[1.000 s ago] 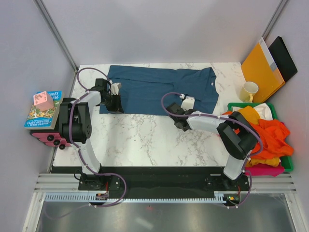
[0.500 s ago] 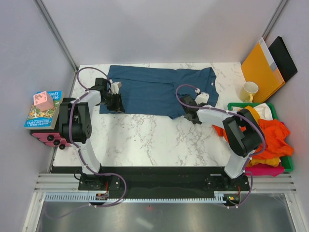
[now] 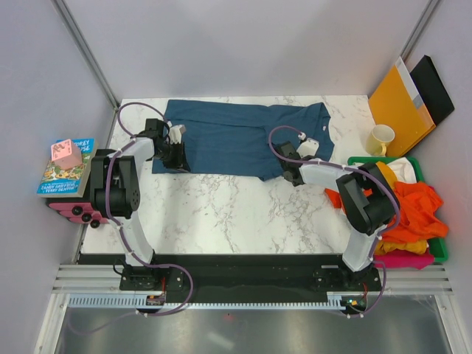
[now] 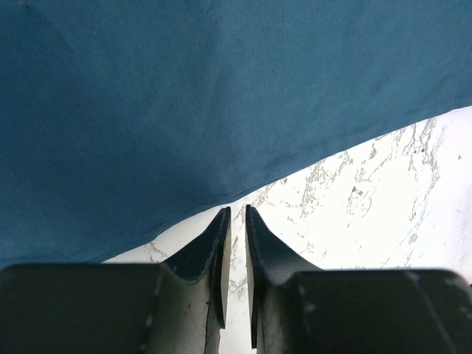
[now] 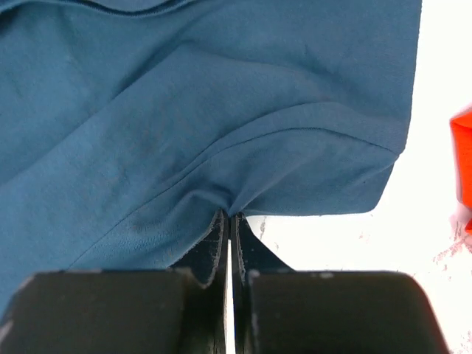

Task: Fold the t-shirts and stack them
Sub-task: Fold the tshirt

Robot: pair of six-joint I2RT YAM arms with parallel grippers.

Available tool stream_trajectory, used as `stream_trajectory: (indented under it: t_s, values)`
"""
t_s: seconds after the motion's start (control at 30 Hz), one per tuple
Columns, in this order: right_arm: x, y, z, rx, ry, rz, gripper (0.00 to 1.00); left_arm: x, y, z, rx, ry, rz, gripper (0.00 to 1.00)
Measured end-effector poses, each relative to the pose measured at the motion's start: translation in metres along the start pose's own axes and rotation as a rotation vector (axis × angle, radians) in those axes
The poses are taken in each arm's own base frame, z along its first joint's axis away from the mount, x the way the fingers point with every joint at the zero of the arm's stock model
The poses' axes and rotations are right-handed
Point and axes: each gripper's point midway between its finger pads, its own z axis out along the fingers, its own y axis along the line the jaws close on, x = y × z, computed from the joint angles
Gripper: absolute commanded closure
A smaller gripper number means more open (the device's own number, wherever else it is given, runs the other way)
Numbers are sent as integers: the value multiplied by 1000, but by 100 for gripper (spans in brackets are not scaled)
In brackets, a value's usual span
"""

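1. While the teal t-shirt (image 3: 236,136) lies folded lengthwise along the far edge of the table (image 3: 221,214), treat straightening it as the step in hand; both pincers are stationed on the shirt's near hem.
2. Check the right gripper (image 5: 228,215): its jaws are closed on the hem toward the shirt's right end; the cloth puckers at the tips.
3. Check the left gripper (image 4: 236,210): its jaws stand narrow at the hem's left end; you can see that no cloth is pinched between them.
4. Expect the next move to call for a confirmed left pinch; the right arm should then carry its end of the hem toward the far edge while the left stays in place; an uneven pull would probably skew the fold.
5. Note the change over the last second: the right gripper has shifted rightward along the hem and closed; the left gripper and the shirt have not moved.
6. Leave the other t-shirts (image 3: 417,206) heaped in the green bin (image 3: 442,251) at the right edge.
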Motion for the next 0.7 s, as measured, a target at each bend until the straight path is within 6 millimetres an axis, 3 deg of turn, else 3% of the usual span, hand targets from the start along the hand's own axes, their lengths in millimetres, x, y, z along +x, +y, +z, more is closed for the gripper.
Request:
stream_trajectory:
  t_s: [0.2, 0.3, 0.4, 0.57, 0.7]
  values:
    - [-1, -4, -6, -5, 3, -10, 100, -6, 2, 3, 0, -3, 1, 85]
    - [-11, -3, -15, -18, -11, -15, 100, -5, 3, 5, 1, 2, -2, 85]
    - [-28, 7, -23, -37, -36, -20, 100, -5, 3, 5, 1, 2, -2, 85]
    - [-73, 39, -40, -99, -104, -1, 100, -4, 2, 7, 10, 8, -7, 85]
    - [-96, 60, -39, -123, -140, 4, 100, -4, 1, 8, 19, 9, -10, 85]
